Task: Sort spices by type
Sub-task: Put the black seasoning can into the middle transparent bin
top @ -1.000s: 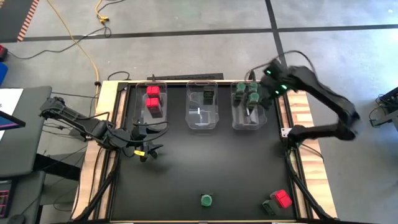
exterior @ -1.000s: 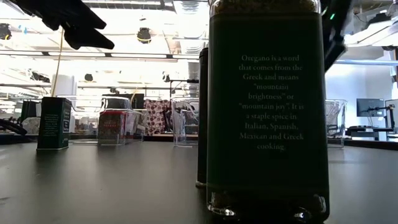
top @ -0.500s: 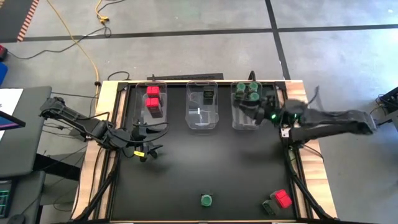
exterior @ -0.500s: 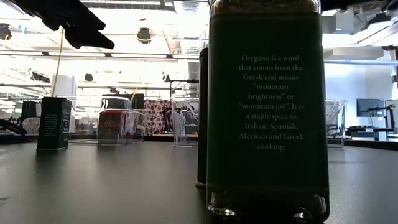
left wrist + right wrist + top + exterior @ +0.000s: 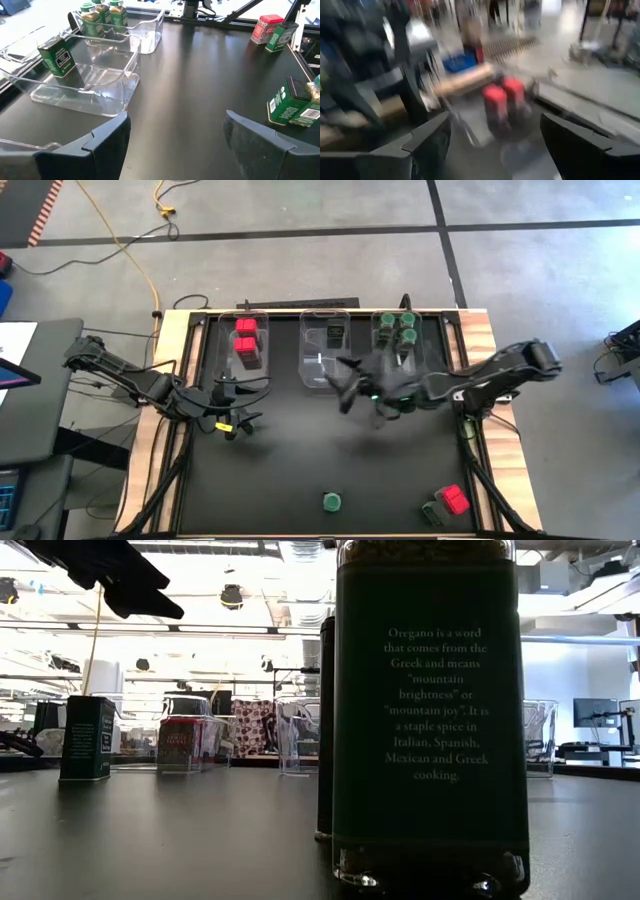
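"Oregano is a word…" on jar [image 5: 430, 720]

A black-topped bench [image 5: 320, 460] with pale wooden edges fills the centre of the overhead frame. Three clear plastic bins [image 5: 326, 350] stand in a row along its upper edge, side by side but apart. A yellow cable [image 5: 128, 248] snakes across the grey concrete floor [image 5: 300, 210] at upper left, where dark lines cross. At the far left edge sits a dark stand [image 5: 30, 395]. At bench level, bright ceiling lights [image 5: 235, 595] glare overhead.
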`<control>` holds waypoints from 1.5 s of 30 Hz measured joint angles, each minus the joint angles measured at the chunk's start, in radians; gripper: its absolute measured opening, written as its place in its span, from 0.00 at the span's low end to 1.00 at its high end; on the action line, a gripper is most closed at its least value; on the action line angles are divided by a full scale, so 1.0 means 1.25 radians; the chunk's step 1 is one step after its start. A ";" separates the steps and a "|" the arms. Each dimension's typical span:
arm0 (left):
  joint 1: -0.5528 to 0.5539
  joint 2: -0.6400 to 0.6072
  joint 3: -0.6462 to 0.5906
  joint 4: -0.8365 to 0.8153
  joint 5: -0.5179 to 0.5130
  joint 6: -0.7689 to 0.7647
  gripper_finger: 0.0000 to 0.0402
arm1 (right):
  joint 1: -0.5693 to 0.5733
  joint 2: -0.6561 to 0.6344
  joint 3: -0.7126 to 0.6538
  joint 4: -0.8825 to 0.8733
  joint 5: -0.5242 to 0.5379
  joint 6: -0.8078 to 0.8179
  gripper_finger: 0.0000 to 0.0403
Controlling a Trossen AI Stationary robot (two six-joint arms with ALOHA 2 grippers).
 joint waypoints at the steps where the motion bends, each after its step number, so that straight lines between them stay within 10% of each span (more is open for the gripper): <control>1: 0.000 0.000 0.000 0.000 0.000 0.000 0.76 | 0.000 0.027 0.055 -0.090 0.000 0.008 0.83; 11: 0.000 0.000 0.000 -0.002 0.000 -0.104 0.76 | 0.009 0.193 0.471 -1.051 -0.094 0.432 0.83; 22: 0.000 0.137 0.099 -0.164 -0.103 -0.428 0.73 | 0.164 0.197 0.451 -1.433 -0.159 0.879 0.83; 45: 0.006 0.607 0.538 -0.693 -0.020 -1.228 0.73 | 0.210 -0.304 -0.170 -1.055 -0.165 0.798 0.82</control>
